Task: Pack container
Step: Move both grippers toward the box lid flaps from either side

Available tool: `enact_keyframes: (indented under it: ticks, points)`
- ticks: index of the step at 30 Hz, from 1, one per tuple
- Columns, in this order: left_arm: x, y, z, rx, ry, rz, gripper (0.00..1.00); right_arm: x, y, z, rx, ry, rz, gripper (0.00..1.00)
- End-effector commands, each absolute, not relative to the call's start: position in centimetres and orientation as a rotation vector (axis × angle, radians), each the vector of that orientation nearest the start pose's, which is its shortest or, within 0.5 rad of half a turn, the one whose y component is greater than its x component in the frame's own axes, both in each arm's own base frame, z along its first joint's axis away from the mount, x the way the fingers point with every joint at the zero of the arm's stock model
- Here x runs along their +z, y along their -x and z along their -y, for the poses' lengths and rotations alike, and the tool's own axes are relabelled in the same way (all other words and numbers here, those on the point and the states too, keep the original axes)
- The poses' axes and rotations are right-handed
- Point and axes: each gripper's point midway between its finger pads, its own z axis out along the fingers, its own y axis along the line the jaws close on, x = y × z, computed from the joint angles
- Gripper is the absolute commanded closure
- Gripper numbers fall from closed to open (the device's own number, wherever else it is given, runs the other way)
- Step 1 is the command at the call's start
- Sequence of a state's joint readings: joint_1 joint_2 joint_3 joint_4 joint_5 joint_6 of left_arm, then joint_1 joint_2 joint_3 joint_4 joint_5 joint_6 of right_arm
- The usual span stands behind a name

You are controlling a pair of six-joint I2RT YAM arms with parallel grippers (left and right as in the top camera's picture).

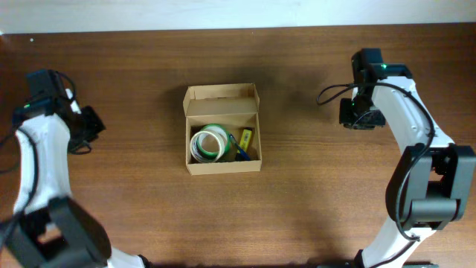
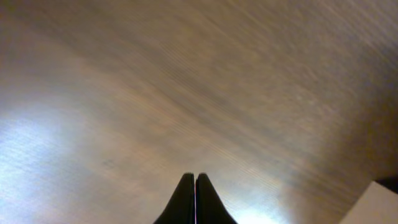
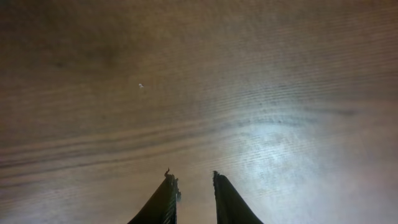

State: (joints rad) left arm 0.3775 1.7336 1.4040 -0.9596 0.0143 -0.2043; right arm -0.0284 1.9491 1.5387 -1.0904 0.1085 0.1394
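The left gripper (image 2: 195, 177) is clenched: its two dark fingers (image 2: 185, 202) press flat against each other with nothing between them. Its own camera shows the bare, blurred wood of the table (image 1: 134, 208) beneath it and a pale corner of the box at the lower right. From overhead it sits near the table's left edge, at the end of a white arm (image 1: 41, 156).

Well off to this gripper's right, and about level with it, the box (image 1: 222, 166) rests on the table at the middle. Its flap lid (image 1: 222, 94) is folded back on the far side, so it is open. Inside, a green and white roll of tape (image 1: 209, 144) fills the part nearer the left gripper. A small yellow item (image 1: 246, 137) and a thin blue object (image 1: 236, 147) lie in the part nearer the right gripper; I cannot tell what they are.

The right gripper (image 3: 193, 177) is well to the box's right, the box lying off to its left and a little nearer the arm bases. Its fingers (image 3: 231, 202) stand slightly apart and released, with plain wood showing through the narrow gap and nothing held.
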Motion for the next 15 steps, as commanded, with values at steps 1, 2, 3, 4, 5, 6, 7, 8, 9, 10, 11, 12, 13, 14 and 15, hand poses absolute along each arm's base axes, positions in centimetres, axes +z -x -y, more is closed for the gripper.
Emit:
enact_keyframes:
  ticks: [1,2,3,4,5,6,7,8,9,10,11,12,13,14,15]
  points:
    - [9.0,-37.4,-10.9,-0.285,0.766,-2.774,0.98,7.8,-39.0,1.6,0.085,-0.25,-3.017,0.8]
    - [8.5,-38.0,-10.4,-0.346,0.759,-2.77,0.98,7.8,-39.2,1.1,0.155,-0.256,-3.009,0.82]
    - [8.3,-38.5,-9.9,-0.395,0.752,-2.763,0.98,7.7,-39.4,0.6,0.228,-0.263,-3.001,0.83]
    - [8.1,-39.0,-9.6,-0.443,0.743,-2.755,0.98,7.7,-39.6,0.0,0.303,-0.267,-2.993,0.85]
    - [8.2,-39.6,-9.2,-0.488,0.734,-2.744,0.98,7.6,-39.8,-0.8,0.383,-0.265,-2.985,0.87]
    - [8.3,-40.1,-8.9,-0.525,0.723,-2.733,0.98,7.7,-40.0,-1.3,0.437,-0.265,-2.978,0.9]
    - [8.6,-40.6,-8.6,-0.558,0.71,-2.72,0.98,7.6,-40.2,-2.0,0.508,-0.261,-2.967,0.93]
    - [8.9,-41.2,-8.3,-0.587,0.693,-2.704,0.98,7.7,-40.4,-2.7,0.575,-0.256,-2.954,0.95]
    - [9.4,-41.8,-7.9,-0.612,0.675,-2.686,0.98,7.8,-40.6,-3.4,0.645,-0.249,-2.937,0.96]
    - [9.7,-42.3,-7.5,-0.63,0.659,-2.671,0.98,8.0,-40.9,-4.2,0.722,-0.245,-2.917,0.96]
    - [10.2,-42.8,-7.1,-0.647,0.647,-2.653,0.98,8.4,-41.2,-5.1,0.809,-0.233,-2.886,0.96]
    - [10.6,-43.4,-6.8,-0.655,0.639,-2.636,0.98,8.7,-41.6,-6.0,0.897,-0.225,-2.852,0.96]
    - [10.8,-43.8,-6.5,-0.655,0.631,-2.624,0.98,9.0,-42.0,-6.6,0.961,-0.233,-2.823,0.96]
    - [11.0,-44.3,-6.1,-0.656,0.622,-2.611,0.98,9.3,-42.3,-7.2,1.019,-0.243,-2.797,0.96]
    - [11.1,-44.7,-5.8,-0.657,0.613,-2.602,0.98,9.4,-42.7,-7.7,1.077,-0.249,-2.772,0.96]
